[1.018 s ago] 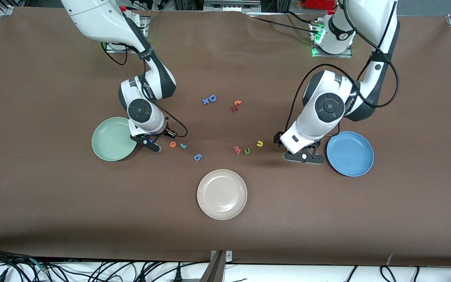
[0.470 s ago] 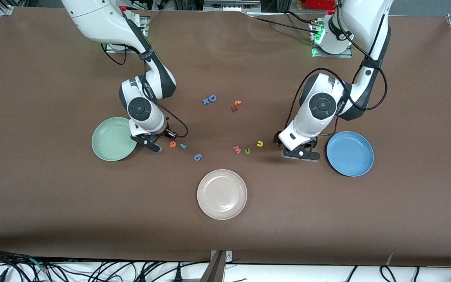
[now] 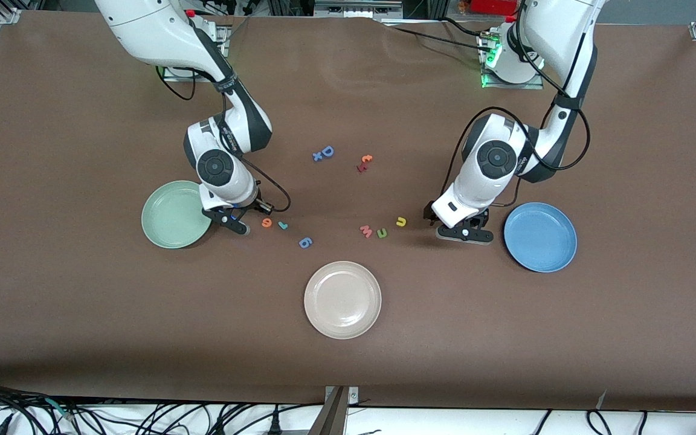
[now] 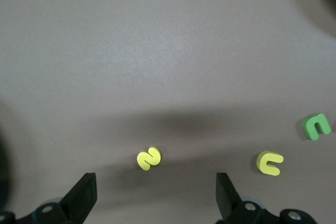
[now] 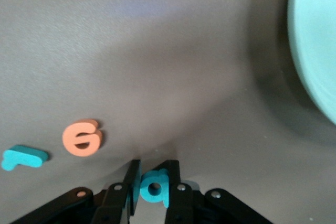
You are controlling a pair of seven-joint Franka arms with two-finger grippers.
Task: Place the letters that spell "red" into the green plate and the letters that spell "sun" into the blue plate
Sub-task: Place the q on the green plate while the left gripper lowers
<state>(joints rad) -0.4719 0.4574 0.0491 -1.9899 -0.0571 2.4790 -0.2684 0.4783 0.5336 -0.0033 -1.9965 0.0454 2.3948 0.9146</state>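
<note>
My right gripper [image 3: 236, 222] is low beside the green plate [image 3: 173, 214], shut on the teal "d" [image 5: 155, 188]. The orange "e" [image 3: 266, 223] and teal "r" [image 3: 283, 226] lie just past it, toward the table's middle. My left gripper [image 3: 466, 234] hangs open next to the blue plate [image 3: 540, 237]. In the left wrist view the yellow "s" [image 4: 148, 158] lies on the table between its spread fingers [image 4: 84, 195], untouched. The yellow "u" [image 3: 401, 222] and green "n" [image 3: 382, 232] sit close by. Both plates hold nothing.
A beige-white plate [image 3: 342, 299] lies nearest the front camera. A blue "6" [image 3: 305, 243] and a pink "w" [image 3: 366, 231] lie among the task letters. Farther back are a blue "D" [image 3: 327, 151], a small blue "x" [image 3: 318, 156] and an orange "c" [image 3: 367, 159].
My right gripper's fingers have closed onto the teal "d". The left arm has drawn away from the blue plate toward the yellow letters, staying open.
</note>
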